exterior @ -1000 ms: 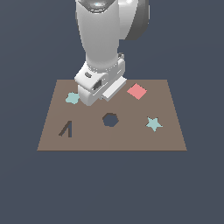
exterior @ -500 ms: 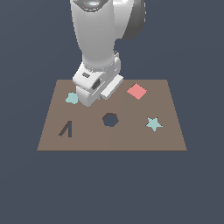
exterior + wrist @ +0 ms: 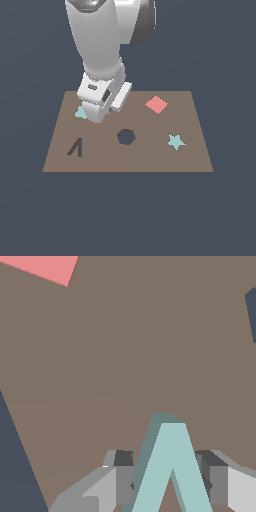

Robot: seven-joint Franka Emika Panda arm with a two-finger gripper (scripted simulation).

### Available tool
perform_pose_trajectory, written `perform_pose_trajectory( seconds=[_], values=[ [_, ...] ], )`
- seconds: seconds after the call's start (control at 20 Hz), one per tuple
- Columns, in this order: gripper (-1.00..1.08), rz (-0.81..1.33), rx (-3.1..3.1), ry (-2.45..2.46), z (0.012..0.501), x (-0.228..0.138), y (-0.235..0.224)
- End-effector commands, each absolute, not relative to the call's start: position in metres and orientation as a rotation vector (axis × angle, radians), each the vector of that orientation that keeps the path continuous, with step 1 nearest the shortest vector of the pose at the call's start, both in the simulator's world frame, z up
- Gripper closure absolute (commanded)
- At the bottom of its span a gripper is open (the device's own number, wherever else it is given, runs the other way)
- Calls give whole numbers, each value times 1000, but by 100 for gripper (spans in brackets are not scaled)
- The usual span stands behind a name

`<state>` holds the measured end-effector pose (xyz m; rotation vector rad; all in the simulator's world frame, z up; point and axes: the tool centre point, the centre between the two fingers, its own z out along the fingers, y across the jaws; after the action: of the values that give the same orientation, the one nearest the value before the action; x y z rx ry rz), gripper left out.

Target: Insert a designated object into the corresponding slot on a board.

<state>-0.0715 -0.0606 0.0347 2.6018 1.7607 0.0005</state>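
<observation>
The designated object (image 3: 172, 471), a thick teal inverted-V block, is held just above the brown board (image 3: 125, 356) between my gripper's (image 3: 167, 481) two grey fingers (image 3: 120, 478), which are closed on its sides. In the exterior view the hand holds the block (image 3: 80, 113) low over the board's (image 3: 190, 150) back left and hides most of it. The slot (image 3: 75, 148), a dark inverted-V cutout, is near the board's front left corner, apart from the gripper.
A dark roundish polygonal hole (image 3: 126, 136) is at the board's middle. A red square piece (image 3: 156, 104) lies at the back right, also seen in the wrist view (image 3: 42, 266). A teal star (image 3: 175, 142) sits towards the exterior view's right.
The arm has swung to the exterior view's left and the hand has carried the teal block along with it. The other pieces have not moved.
</observation>
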Motion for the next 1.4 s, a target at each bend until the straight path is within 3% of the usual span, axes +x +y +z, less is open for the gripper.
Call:
perform_pose_trajectory(
  seconds=[0.0,0.65,1.35],
  values=[
    [108,1,2536,1853,35,-71,-69],
    [108,2,2070,2362,37,-55,-116],
    [108,2,1425,2798,38,-15,-155]
  ],
)
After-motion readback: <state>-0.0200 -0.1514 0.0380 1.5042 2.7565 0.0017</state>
